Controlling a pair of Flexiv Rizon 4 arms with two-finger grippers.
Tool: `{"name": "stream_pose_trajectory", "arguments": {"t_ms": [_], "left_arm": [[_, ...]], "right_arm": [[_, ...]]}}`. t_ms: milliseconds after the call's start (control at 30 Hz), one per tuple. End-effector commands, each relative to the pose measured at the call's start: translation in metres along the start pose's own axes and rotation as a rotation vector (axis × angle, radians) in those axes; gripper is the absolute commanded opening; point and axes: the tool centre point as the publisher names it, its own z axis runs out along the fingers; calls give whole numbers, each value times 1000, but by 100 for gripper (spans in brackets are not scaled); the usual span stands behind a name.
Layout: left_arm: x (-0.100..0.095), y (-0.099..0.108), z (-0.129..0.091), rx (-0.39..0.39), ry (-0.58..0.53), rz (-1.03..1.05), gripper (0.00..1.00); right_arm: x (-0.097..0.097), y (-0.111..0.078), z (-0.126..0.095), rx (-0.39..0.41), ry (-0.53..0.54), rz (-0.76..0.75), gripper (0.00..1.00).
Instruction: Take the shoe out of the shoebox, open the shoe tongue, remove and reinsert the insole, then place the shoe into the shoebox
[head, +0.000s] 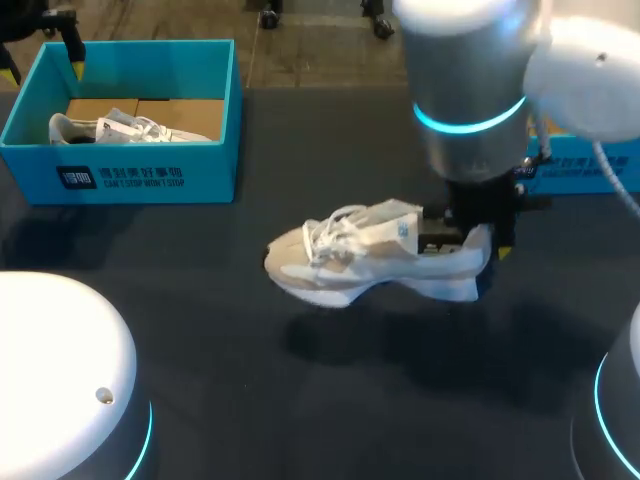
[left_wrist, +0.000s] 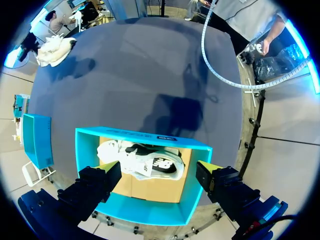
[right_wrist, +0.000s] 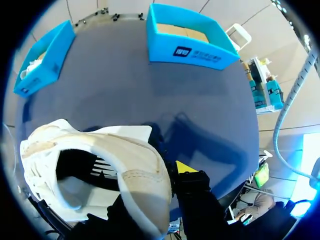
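A white and beige shoe hangs well above the dark table, toe to the left, its shadow on the cloth below. My right gripper is shut on its heel. In the right wrist view the heel collar sits between the fingers of that gripper, with one yellow tip beside it. The blue shoebox stands at the far left and holds a second shoe. My left gripper hangs open above this shoebox, over the white and black shoe inside, touching nothing.
A second blue box stands at the far right behind my right arm. Both boxes show ahead of the held shoe in the right wrist view, one with bare cardboard inside, the other with something white in it.
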Motion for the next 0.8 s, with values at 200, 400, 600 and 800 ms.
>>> {"name": "stream_pose_trajectory", "arguments": {"t_ms": [200, 400, 600, 800], "left_arm": [[0, -2, 0, -3, 2, 0, 100], [0, -2, 0, -3, 2, 0, 100], [0, -2, 0, -3, 2, 0, 100], [0, -2, 0, -3, 2, 0, 100]], "right_arm": [[39, -3, 47, -30, -10, -16, 0], [53, -6, 77, -49, 9, -15, 0], [66, -4, 97, -63, 16, -37, 0], [75, 1, 112, -82, 30, -70, 0]]}}
